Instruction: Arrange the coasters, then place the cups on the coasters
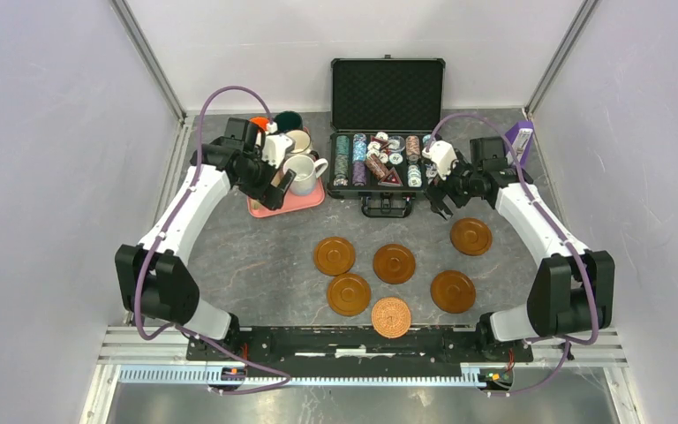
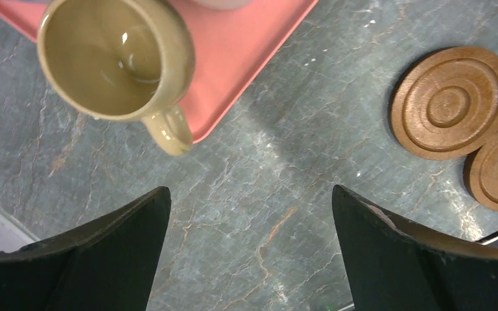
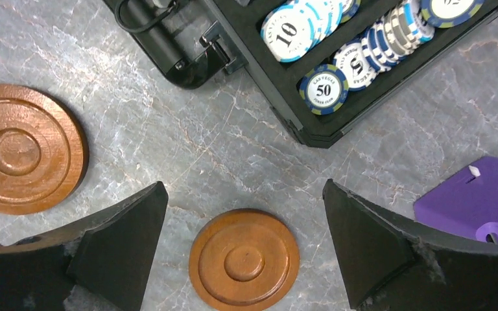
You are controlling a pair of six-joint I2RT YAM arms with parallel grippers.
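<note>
From above, five brown coasters [image 1: 394,263] and a woven coaster [image 1: 391,317] lie scattered on the near half of the table [image 1: 265,265]. The cups [image 1: 300,168] crowd a pink tray [image 1: 309,196] at back left, with the left gripper [image 1: 274,190] over the tray and the right gripper [image 1: 441,201] just before the chip case [image 1: 387,132]. The left wrist view shows its jaws spread wide and empty above the table, a tan cup [image 2: 117,58] at the tray's edge ahead. The right wrist view shows its jaws likewise spread, gripping nothing, one brown coaster lying between them and another to the left.

Overhead, downward wrist close-ups; common coasters [image 1: 395,263]
</note>
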